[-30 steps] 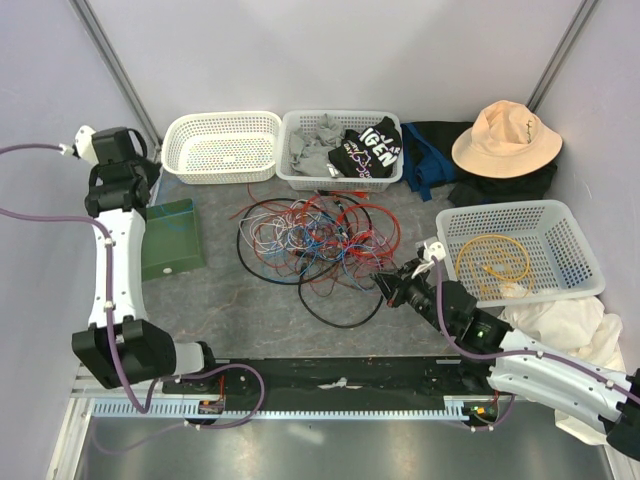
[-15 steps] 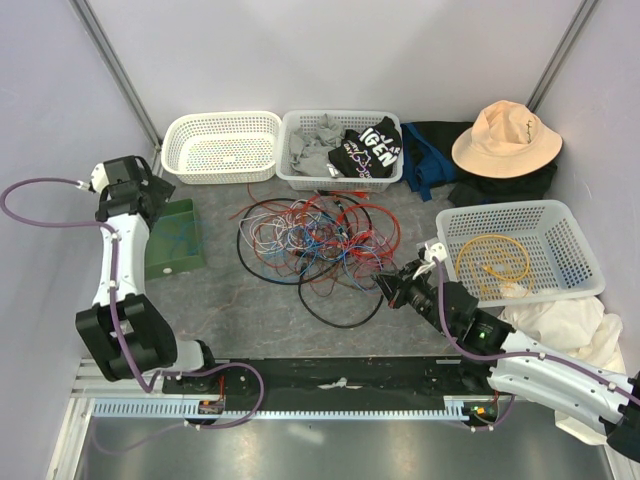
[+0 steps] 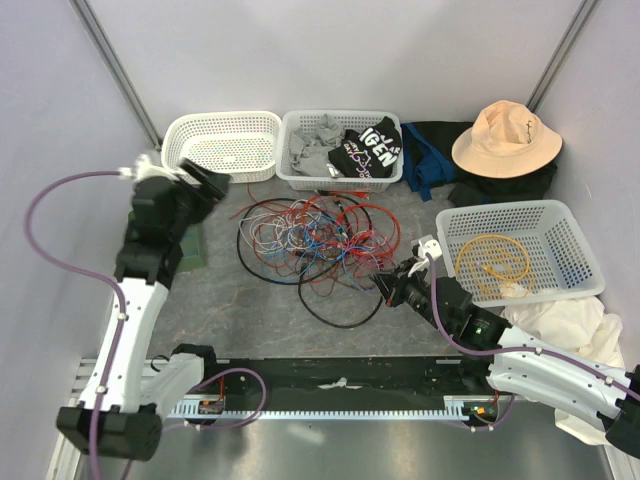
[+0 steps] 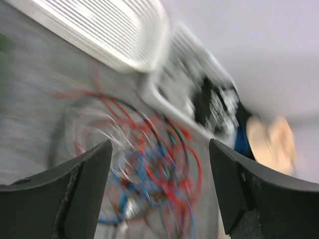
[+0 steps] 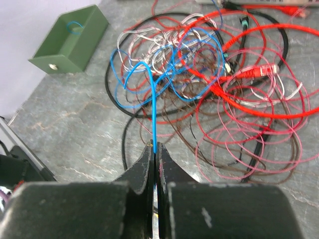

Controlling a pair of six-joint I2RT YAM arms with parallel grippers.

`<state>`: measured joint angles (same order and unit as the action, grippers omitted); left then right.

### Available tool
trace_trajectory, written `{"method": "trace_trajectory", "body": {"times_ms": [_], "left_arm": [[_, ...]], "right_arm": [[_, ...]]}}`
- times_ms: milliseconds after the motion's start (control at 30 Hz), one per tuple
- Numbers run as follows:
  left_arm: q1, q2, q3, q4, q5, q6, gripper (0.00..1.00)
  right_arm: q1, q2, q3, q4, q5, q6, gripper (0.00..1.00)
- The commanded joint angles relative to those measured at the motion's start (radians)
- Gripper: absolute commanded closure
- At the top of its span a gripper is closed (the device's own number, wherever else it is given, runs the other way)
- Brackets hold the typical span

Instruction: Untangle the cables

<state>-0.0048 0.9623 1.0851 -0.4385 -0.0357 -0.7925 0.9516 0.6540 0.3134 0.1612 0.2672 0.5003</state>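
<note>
The cables [image 3: 320, 240] lie as a loose tangle of red, blue, white and black wires in the middle of the table. My right gripper [image 3: 390, 287] sits at the tangle's near right edge. In the right wrist view it [image 5: 155, 149] is shut on a thin blue wire [image 5: 153, 107] that rises from the jaws into the tangle [image 5: 214, 74]. My left gripper [image 3: 207, 180] hovers left of the tangle, beside the white basket. The left wrist view is blurred: the gripper [image 4: 159, 189] is open, nothing between its fingers [image 4: 75, 194], and the cables [image 4: 149, 149] lie beyond.
An empty white basket [image 3: 222, 145] and a basket of clothes [image 3: 340, 148] stand at the back. Another basket [image 3: 520, 215] on the right holds a coiled yellow cable [image 3: 493, 260]. A green box [image 5: 70, 40] sits left, partly hidden behind my left arm. Hat [image 3: 505, 138] back right.
My left arm has swung from the far left wall in toward the tangle, and its gripper has gone from shut to open. The right gripper has stayed put, shut on the blue wire.
</note>
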Motion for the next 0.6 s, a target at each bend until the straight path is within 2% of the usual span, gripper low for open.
{"method": "trace_trajectory", "body": {"times_ms": [0, 33, 67, 133, 167, 233, 267, 333, 433, 567], "left_arm": [[-0.295, -0.034, -0.148, 0.162, 0.101, 0.048, 0.22], [-0.334, -0.054, -0.180, 0.217, 0.141, 0.070, 0.29], [-0.368, -0.072, -0.267, 0.283, 0.217, 0.111, 0.48], [-0.470, -0.143, -0.367, 0.508, 0.246, 0.127, 0.50], [-0.498, -0.155, -0.448, 0.576, 0.266, 0.127, 0.41], [-0.543, -0.155, -0.500, 0.702, 0.308, 0.116, 0.24], [-0.563, -0.130, -0.523, 0.728, 0.351, 0.101, 0.12], [-0.590, -0.085, -0.534, 0.780, 0.388, 0.099, 0.06], [-0.665, -0.024, -0.519, 0.797, 0.356, 0.148, 0.01], [-0.748, 0.003, -0.546, 0.843, 0.197, 0.246, 0.00]], "right_arm": [[0.001, 0.001, 0.119, -0.012, 0.009, -0.022, 1.00], [0.001, 0.004, 0.131, -0.020, 0.009, -0.025, 1.00], [0.001, 0.006, 0.144, -0.035, 0.009, -0.028, 1.00], [0.001, 0.012, 0.179, -0.052, 0.013, -0.031, 1.00], [0.003, 0.016, 0.191, -0.058, 0.013, -0.031, 1.00], [0.004, 0.025, 0.223, -0.069, 0.012, -0.028, 1.00], [0.003, 0.030, 0.231, -0.069, 0.007, -0.025, 1.00], [0.003, 0.044, 0.250, -0.069, 0.000, -0.016, 1.00], [0.003, 0.055, 0.280, -0.078, -0.020, 0.004, 1.00], [0.003, 0.049, 0.337, -0.120, -0.031, 0.017, 1.00]]}}
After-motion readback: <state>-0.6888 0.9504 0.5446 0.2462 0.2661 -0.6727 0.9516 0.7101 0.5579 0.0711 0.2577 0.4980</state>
